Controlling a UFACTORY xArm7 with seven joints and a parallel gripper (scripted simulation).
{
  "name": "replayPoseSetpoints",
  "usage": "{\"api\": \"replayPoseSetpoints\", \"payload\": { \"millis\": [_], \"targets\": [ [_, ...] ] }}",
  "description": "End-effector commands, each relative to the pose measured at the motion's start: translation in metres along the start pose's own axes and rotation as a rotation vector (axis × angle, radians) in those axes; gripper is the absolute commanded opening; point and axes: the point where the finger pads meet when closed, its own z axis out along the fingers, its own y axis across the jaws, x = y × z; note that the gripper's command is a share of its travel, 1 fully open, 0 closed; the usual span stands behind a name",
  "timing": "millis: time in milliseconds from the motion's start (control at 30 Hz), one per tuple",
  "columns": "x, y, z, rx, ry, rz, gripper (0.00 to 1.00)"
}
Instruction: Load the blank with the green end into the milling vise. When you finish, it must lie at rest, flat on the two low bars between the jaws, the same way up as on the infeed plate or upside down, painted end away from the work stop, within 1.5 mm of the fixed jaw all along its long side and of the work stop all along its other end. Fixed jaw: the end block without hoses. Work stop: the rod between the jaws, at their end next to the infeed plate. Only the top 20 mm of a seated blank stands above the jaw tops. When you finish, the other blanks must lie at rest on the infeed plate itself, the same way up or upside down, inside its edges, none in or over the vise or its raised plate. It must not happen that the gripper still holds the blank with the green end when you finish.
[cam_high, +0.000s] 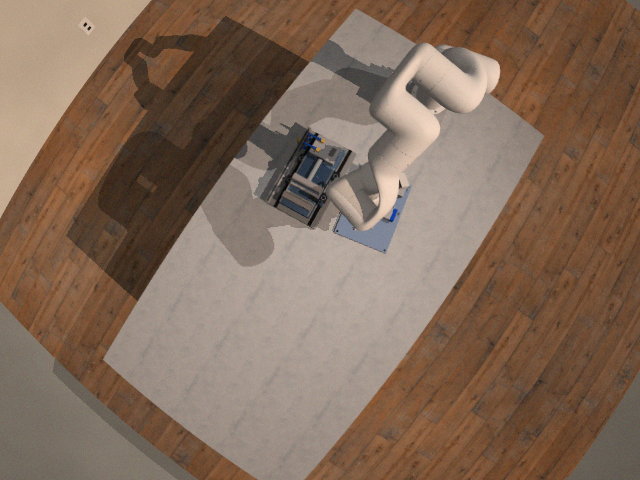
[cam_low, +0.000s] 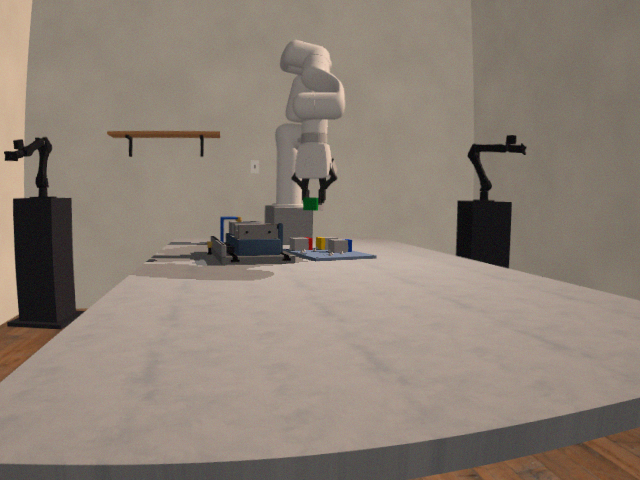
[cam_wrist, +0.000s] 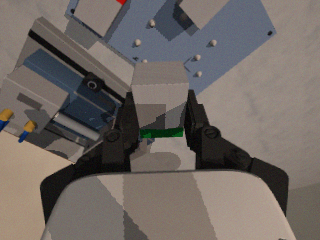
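while your gripper (cam_low: 313, 198) (cam_wrist: 160, 103) grips the green-ended blank (cam_low: 310, 204) (cam_wrist: 160, 95) between its fingers, the vise (cam_high: 309, 180) (cam_low: 254, 243) (cam_wrist: 70, 92) sits below and beside it; a skewed descent could jam the blank on a jaw.

The end effector (cam_wrist: 160, 103) is closed on a grey blank (cam_wrist: 160, 92), its green end (cam_wrist: 161, 133) toward the end effector's body. Beyond lies the blue plate (cam_wrist: 172, 50) with small pale pins (cam_wrist: 213, 43). On it are a grey block (cam_wrist: 100, 17) with a bit of red and another block (cam_wrist: 204, 11), cut off by the edge. The vise (cam_wrist: 37, 97), with yellow-and-blue hose fittings (cam_wrist: 29, 127), stands at left on the counter (cam_wrist: 260, 110).
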Motion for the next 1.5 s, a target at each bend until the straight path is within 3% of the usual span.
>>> {"api": "replayPoseSetpoints", "payload": {
  "millis": [0,333,567,900,1167,1467],
  "targets": [
    [-0.0011,0.0005,-0.0012,0.000,-0.004,0.012,0.00],
    [-0.0011,0.0005,-0.0012,-0.001,-0.003,0.233,0.00],
    [-0.0011,0.0005,-0.0012,-0.001,-0.003,0.233,0.00],
    [-0.0011,0.0004,-0.0012,-0.002,-0.003,0.455,0.00],
    [-0.0011,0.0005,-0.0012,-0.003,-0.002,0.470,0.00],
    [-0.0011,0.0004,-0.0012,-0.002,-0.003,0.677,0.00]
  ]
}}
